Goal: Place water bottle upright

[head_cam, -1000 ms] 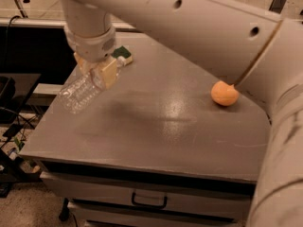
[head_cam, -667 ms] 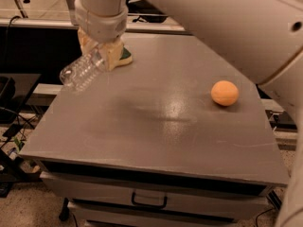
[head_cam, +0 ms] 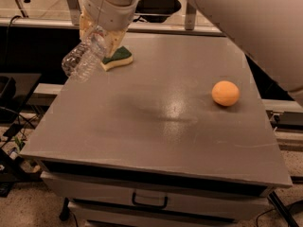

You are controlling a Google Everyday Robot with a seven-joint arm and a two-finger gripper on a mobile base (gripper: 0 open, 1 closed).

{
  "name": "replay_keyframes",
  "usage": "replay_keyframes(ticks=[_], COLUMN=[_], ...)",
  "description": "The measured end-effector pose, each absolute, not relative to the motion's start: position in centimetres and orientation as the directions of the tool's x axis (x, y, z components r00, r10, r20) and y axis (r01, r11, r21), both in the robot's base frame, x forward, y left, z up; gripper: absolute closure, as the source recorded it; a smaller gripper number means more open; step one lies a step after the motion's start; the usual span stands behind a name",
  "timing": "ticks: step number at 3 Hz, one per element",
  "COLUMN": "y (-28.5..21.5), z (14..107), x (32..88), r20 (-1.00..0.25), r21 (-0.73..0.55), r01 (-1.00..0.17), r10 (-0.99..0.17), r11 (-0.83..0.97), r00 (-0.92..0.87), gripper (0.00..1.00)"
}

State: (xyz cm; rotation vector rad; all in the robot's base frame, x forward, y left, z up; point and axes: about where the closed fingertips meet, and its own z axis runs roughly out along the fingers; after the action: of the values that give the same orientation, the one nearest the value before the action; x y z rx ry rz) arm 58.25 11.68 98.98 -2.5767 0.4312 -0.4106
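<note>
We have the water bottle (head_cam: 81, 59) up off the counter (head_cam: 156, 126), held at its upper end by the tool (head_cam: 99, 38). The tool is closed on it, with the yellowish fingers (head_cam: 113, 41) on either side of the bottle. The bottle hangs tilted, base pointing down and to the left, over the counter's back left corner, near a green and yellow sponge (head_cam: 118, 56). 1 orange fruit (head_cam: 225, 93) sits well apart on the right. We judge the pickup done. What is left is to turn the bottle vertical, lower its base onto bare counter and let go without tipping it.
</note>
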Motion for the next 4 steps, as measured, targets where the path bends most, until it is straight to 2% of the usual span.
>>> replay_keyframes(ticks=[1,2,3,4], y=[11.7,10.9,7.8,6.2], z=[98.9,98.3,98.0,98.6], x=[58.3,58.4,59.5,61.5], r20=[0.211,0.321,0.558,0.696], r21=[-0.508,-0.403,-0.224,-0.159], r01=[-0.224,-0.216,-0.153,-0.089], r10=[-0.372,-0.358,-0.255,-0.176], r11=[-0.832,-0.889,-0.963,-0.983], r00=[0.904,0.877,0.790,0.696], gripper=[1.00,1.00,1.00,1.00])
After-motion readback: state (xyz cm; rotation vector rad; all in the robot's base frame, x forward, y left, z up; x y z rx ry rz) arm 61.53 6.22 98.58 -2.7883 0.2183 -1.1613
